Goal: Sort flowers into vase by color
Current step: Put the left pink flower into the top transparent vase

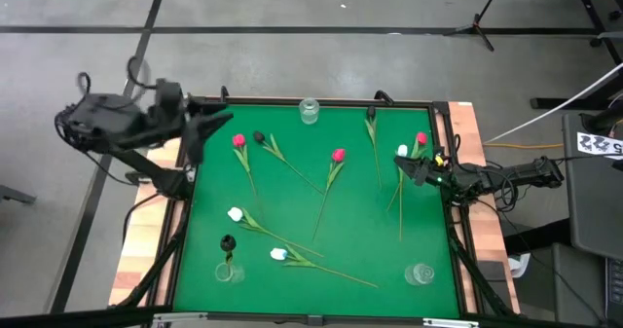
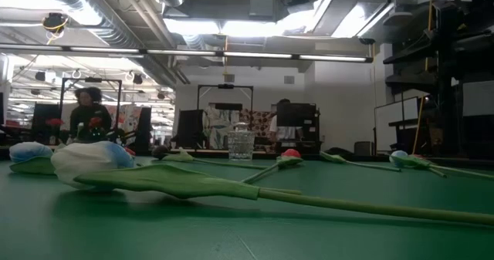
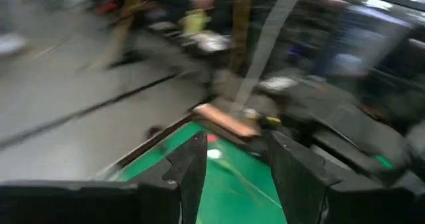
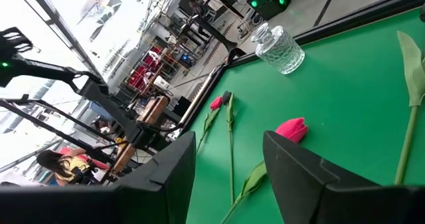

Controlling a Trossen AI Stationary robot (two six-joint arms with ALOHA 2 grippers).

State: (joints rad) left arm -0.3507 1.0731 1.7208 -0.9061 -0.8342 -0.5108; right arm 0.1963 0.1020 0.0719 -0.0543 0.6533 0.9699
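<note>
Mostly, the sorting is waiting to be done across the green felt-covered counter (image 1: 311, 270). The left dark arm is moving fast above the counter's edge, and the right one is keeping still: the left gripper (image 1: 216, 124) at the upper left, the right gripper (image 1: 407, 163) at the middle right, fingers on each standing partly apart and holding nothing. Three clear glass vases are standing around the counter; only the lower-left glass vase (image 1: 228, 269) is holding a near-black tulip (image 1: 227, 242). Other long-stemmed artificial flowers (image 1: 336, 163), pink-red, white and dark, are lying loose on the felt.
</note>
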